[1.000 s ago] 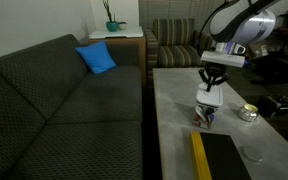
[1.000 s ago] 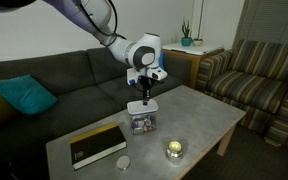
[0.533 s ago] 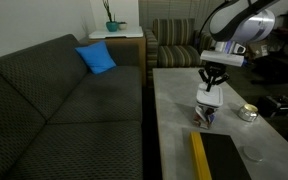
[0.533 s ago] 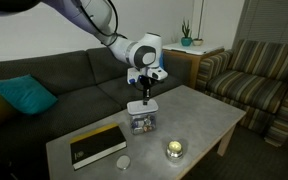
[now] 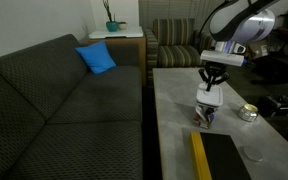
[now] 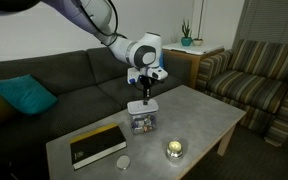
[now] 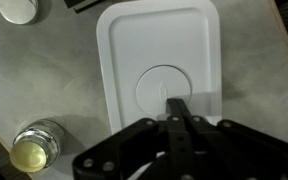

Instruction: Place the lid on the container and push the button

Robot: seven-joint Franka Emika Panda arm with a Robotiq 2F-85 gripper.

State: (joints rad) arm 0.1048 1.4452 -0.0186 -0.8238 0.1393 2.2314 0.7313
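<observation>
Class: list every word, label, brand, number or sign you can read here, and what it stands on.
No text can be read.
The lid is blank in the wrist view.
Any print on the book or the container is too small to tell.

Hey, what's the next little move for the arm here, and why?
Probably a short press straight down. The lid already sits on the container, and the shut gripper points at the lid's round button, so lowering should push it.
</observation>
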